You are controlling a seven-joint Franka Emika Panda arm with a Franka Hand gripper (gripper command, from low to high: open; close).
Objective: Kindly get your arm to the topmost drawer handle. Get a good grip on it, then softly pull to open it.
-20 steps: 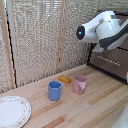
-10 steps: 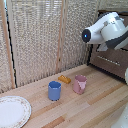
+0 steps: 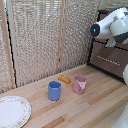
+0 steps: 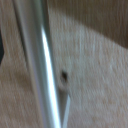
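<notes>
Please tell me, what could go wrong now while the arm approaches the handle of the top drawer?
1. The wrist view shows the topmost drawer handle very close and blurred, with no fingers visible, so the grasp could miss or only clip the bar.
2. In the exterior view the arm hides the top of the dresser, so its alignment cannot be checked from there.
</notes>
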